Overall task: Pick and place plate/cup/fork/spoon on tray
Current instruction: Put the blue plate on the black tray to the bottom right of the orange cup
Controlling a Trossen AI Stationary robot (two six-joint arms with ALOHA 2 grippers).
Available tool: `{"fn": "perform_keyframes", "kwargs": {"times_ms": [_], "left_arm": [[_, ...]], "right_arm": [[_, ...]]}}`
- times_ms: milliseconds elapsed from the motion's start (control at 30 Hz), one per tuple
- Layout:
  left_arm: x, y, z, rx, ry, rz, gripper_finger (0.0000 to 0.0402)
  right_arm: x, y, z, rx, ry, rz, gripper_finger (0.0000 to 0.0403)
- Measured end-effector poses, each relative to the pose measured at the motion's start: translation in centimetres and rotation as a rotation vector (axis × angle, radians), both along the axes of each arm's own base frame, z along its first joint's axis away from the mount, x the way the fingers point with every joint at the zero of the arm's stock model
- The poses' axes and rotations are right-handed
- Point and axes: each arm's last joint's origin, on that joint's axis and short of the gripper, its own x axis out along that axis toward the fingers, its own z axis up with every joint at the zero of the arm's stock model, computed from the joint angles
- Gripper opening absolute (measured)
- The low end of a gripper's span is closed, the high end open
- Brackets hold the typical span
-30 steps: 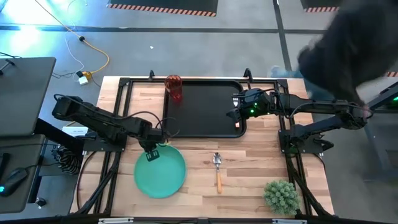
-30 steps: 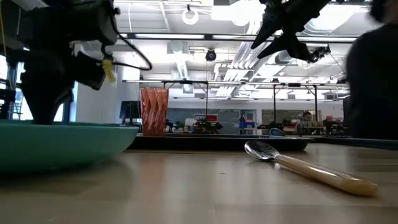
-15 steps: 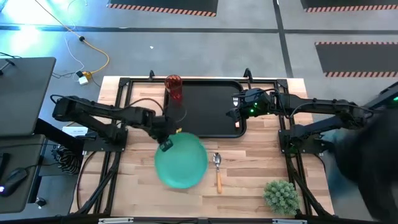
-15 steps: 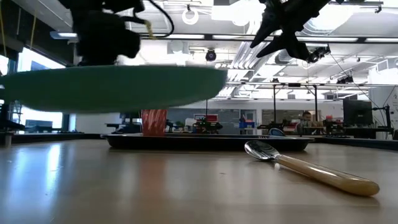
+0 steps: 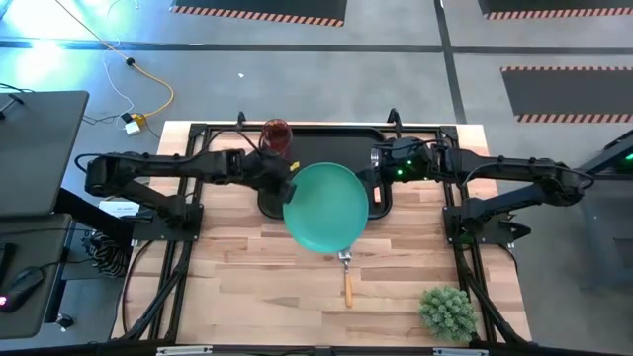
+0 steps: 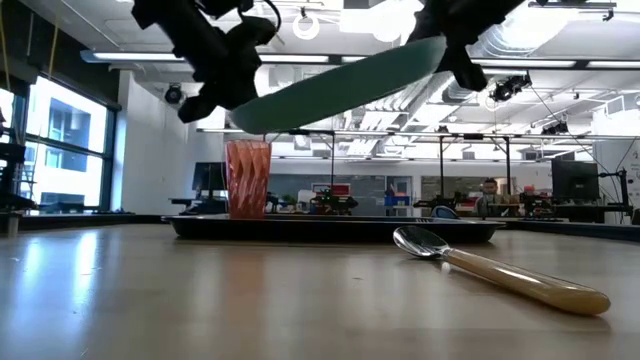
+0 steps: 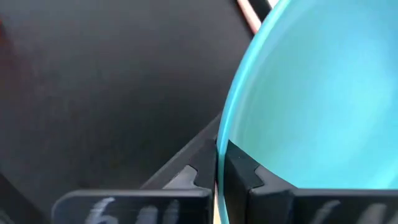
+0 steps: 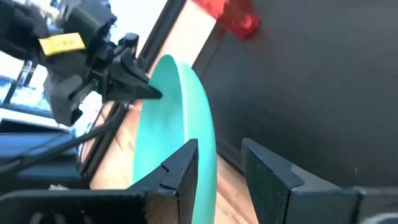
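Closest to my table-level camera lies the small spoon with a shiny silver oval bowl and slim orange-tan handle [image 6: 490, 266], flat on the wooden table [image 5: 396, 287], its bowl end pointing toward the tray; from overhead I see the spoon's bowl tucked just under the near edge of the airborne plate. Off at the table's near right corner sits a small green plant [image 5: 447, 311]. Above the spoon, my left gripper [image 5: 284, 186] is clamped on the rim of the round turquoise-green plate [image 5: 325, 208], which hangs tilted in the air, its far side raised, over the near edge of the large black rectangular tray with a low raised rim [image 5: 374, 138]. My left wrist camera confirms the fingers pinch the plate's edge between them. Beyond that, my right gripper [image 5: 374, 178] hovers over the tray's right edge, just beside the plate's rim, its fingers spread apart and holding nothing. Farthest back, the small translucent red tumbler cup [image 5: 277, 136] stands upright in the tray's far left corner. From overhead I can make out the fork in the tray's right side, partly hidden under my right gripper.
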Motion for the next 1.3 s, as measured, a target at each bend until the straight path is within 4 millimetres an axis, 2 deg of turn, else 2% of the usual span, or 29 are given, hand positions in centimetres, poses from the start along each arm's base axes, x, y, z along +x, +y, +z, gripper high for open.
{"fn": "perform_keyframes", "kwargs": {"times_ms": [267, 533, 733, 1000, 1300], "left_arm": [[0.7, 1.4, -0.5, 0.057, -0.015, 0.061, 0.0001], [1.2, 2.3, -1.6, 0.070, 0.030, 0.046, 0.0001], [1.2, 3.2, -1.5, 0.103, 0.009, 0.067, 0.0001], [0.7, 4.8, -1.4, 0.076, -0.007, 0.214, 0.0001], [1.0, 4.2, -1.4, -0.027, -0.051, 0.324, 0.0001]], "right_arm": [[-0.1, -0.5, 0.1, -0.047, -0.002, -0.113, 0.0117], [-0.6, -2.6, 0.1, -0.101, 0.012, -0.268, 0.0117], [-1.0, -3.9, 0.1, -0.110, 0.019, -0.321, 0.0117], [-1.6, -5.3, 0.1, -0.175, 0.054, -0.305, 0.0117], [-2.4, -7.2, 0.1, -0.184, 0.055, -0.180, 0.0117]]}}
